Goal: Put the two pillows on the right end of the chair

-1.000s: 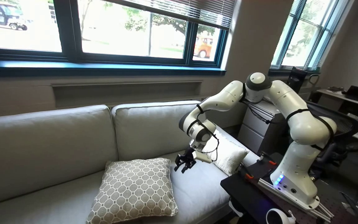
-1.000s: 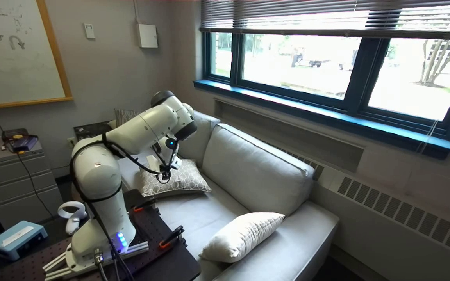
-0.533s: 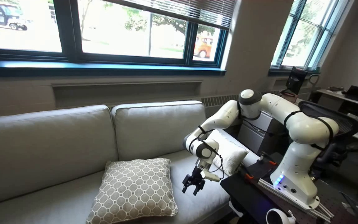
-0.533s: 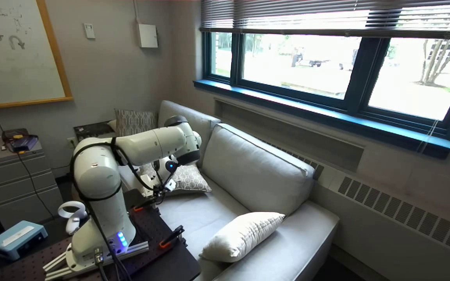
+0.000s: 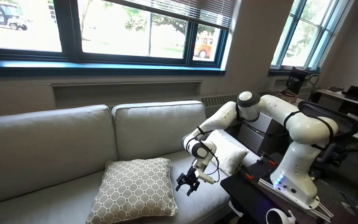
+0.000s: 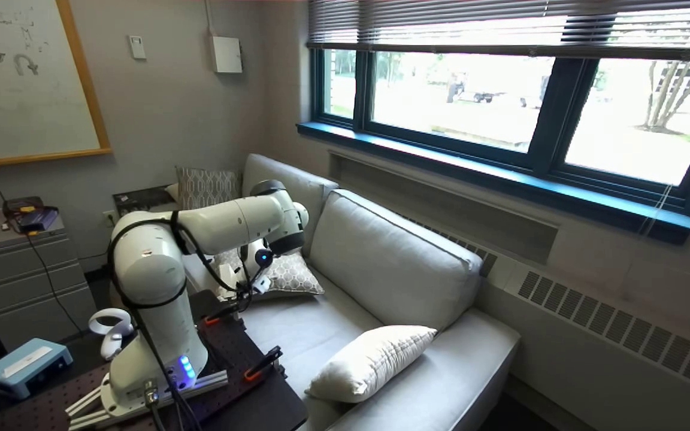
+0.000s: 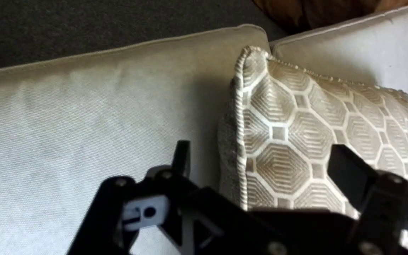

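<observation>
Wrist view: a shallow bite risks a slip

Nearest, the fingers (image 7: pixel 349 177) stand apart, holding nothing, just beside the right edge of the tan lattice pillow (image 7: pixel 317 131) on the sofa (image 5: pixel 67 189). Pinching too little of that corded edge might lose it; reaching too low could snag the sofa. Farther right, the cream-white pillow (image 5: pixel 230 152) leans at the sofa's right end; swinging the tan one in could shove it.

Tool (image 5: pixel 183 190) near patterned pillow (image 5: pixel 137 189)

Square tan latticed cloth pillow (image 7: pixel 306 134), wrist view, three o'clock: woven, cord-edged | plump cream-white cloth pillow (image 6: pixel 375 362): seemingly quilted | long grey-beige cloth sofa (image 7: pixel 83 141): matt, fine-woven
</observation>
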Robot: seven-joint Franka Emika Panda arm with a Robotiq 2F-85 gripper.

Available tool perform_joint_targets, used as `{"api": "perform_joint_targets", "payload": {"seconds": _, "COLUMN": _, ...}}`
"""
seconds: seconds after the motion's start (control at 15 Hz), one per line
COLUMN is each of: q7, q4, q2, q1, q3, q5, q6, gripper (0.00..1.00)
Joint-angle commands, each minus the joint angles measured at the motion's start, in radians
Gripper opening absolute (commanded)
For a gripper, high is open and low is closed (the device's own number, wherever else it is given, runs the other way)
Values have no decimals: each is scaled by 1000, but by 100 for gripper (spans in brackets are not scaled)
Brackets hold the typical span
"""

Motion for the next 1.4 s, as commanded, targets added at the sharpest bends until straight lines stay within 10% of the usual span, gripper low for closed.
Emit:
{"api": "perform_joint_targets", "payload": {"seconds": 0.0, "q7": 122, "q4": 89, "q2": 0, "q1": 44, "q3": -24, "q5": -6, "q6": -57, "gripper": 100}}
{"api": "perform_joint_targets", "payload": {"seconds": 0.47, "q7": 235, "q4": 238, "q2": -5, "q1": 127, "q3": -86, "q5": -80, "q6": -63, "gripper": 100}}
{"api": "perform_joint_targets", "payload": {"seconds": 0.6, "q7": 485, "q4": 197, "q2": -97, "q1": 239, "q3": -211, "q5": -181, "q6": -166, "gripper": 100}}
{"api": "perform_joint_targets", "payload": {"seconds": 0.8, "q7": 303, "q4": 237, "q2": -29, "q1": 158, "q3": -129, "q5": -110, "q6": -102, "gripper": 100}}
{"api": "perform_joint_targets", "payload": {"seconds": 1.33, "q7": 384, "q4": 334, "q2": -24, "q1": 322, "q3": -346, "q5": -107, "q6": -390, "gripper": 100}}
